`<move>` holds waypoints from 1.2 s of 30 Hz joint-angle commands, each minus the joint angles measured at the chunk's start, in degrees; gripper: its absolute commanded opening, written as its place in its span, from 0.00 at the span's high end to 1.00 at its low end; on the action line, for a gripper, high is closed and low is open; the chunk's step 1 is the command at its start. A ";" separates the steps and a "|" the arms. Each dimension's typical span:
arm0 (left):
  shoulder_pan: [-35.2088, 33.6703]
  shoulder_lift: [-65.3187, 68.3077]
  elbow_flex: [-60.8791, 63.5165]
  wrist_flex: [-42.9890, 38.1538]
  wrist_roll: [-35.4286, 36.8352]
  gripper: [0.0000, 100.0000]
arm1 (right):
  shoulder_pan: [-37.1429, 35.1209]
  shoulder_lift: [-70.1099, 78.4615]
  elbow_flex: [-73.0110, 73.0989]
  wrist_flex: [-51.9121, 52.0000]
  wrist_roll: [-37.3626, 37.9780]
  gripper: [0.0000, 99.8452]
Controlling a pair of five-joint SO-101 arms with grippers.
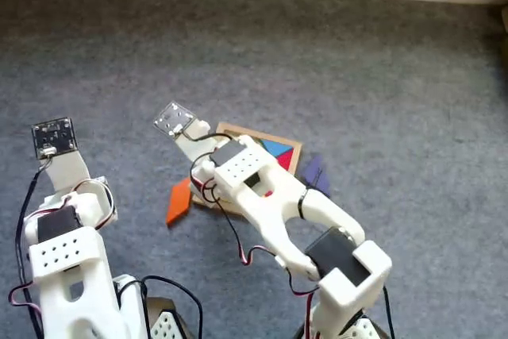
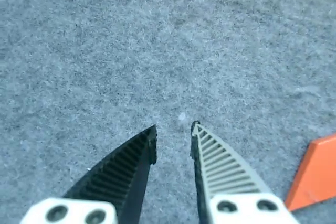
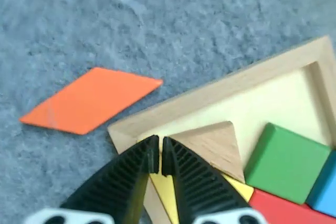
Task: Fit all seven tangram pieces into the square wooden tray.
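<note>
The square wooden tray (image 3: 226, 85) lies on grey carpet (image 1: 357, 61) and holds 5 pieces: 1 bare wood triangle (image 3: 215, 145), 1 green square (image 3: 286, 163), 1 blue piece (image 3: 323, 187), 1 red piece (image 3: 283, 205) and 1 yellow piece (image 3: 239, 187). 2 pieces lie outside the tray: 1 orange parallelogram (image 3: 92, 99) near a corner and 1 purple piece (image 1: 315, 172) on the far side. The right gripper (image 3: 160, 156), its tips almost pressed together, is over that corner. The left gripper (image 2: 173, 135), spread, is well apart from the tray.

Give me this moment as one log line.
left gripper: open over grey carpet | right gripper: shut over square wooden tray corner | orange parallelogram piece: outside tray
</note>
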 commanded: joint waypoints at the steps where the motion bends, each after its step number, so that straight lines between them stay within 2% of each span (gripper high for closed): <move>1: -0.66 -1.19 -0.13 -0.79 0.70 0.88 | -0.31 -0.04 -3.82 -1.54 0.70 0.98; 6: -0.66 -1.19 -0.13 -0.79 0.70 0.88 | -0.13 1.89 -3.82 -2.51 0.70 0.98; 18: -0.57 -1.01 -0.04 -0.79 0.62 0.88 | 7.34 3.82 -3.82 -11.47 0.44 0.98; 36: -0.40 -1.01 -0.04 -0.79 0.44 0.88 | 7.43 0.22 -3.47 -14.99 0.35 0.98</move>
